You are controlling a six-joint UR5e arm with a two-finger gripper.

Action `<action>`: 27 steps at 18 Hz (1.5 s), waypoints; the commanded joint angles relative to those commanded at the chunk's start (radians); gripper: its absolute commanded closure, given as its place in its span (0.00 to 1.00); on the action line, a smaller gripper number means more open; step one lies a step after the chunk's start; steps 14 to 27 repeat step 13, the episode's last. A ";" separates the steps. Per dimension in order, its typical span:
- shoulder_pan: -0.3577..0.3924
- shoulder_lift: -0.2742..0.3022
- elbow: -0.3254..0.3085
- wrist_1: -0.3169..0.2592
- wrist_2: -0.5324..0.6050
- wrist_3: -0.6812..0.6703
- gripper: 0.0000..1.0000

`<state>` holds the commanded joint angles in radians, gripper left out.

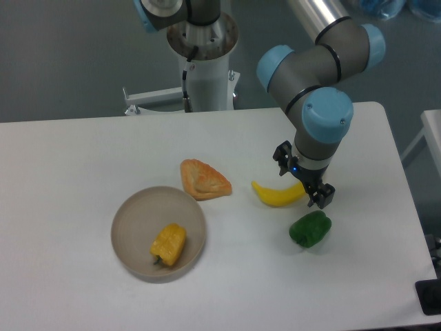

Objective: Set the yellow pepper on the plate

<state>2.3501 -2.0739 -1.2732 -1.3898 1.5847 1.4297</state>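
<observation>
Although the task names a placement, the yellow pepper (169, 244) already lies inside the plate (131, 207), in the right half of the dish, on its side with the dark stem end pointing toward the lower left. The plate sits on the white tabletop (69, 158) at the left front.

The tool (315, 195) hangs well apart from the plate, on the right side of the tabletop, high above the right tip of the banana (278, 194) and near the green pepper (310, 229). It holds nothing. From this angle the two fingers are wide apart under the wrist.

A triangular pastry (204, 180) lies just beyond the plate's upper right rim, apart from the pepper.

Handling notes, as a judgement only:
- The pepper looks like a small, light item, probably a hollow toy, with a smooth and somewhat slick skin.
- Its lumpy lobes give uneven contact; a pinch across the two flattest sides at mid-body would be the steadiest hold.
- The stem is too short and thin to hold.
- The raised rim limits a low side approach, so any regrasp would call for a descent from above.

Judged from position alone, the placement appears complete.
</observation>
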 joint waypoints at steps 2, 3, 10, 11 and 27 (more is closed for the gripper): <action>0.011 -0.002 0.000 0.000 -0.026 0.000 0.00; 0.014 -0.002 0.002 0.000 -0.032 0.000 0.00; 0.028 0.003 0.000 0.000 -0.028 0.000 0.00; 0.028 0.003 0.000 0.000 -0.028 0.002 0.00; 0.028 0.003 0.000 0.000 -0.028 0.002 0.00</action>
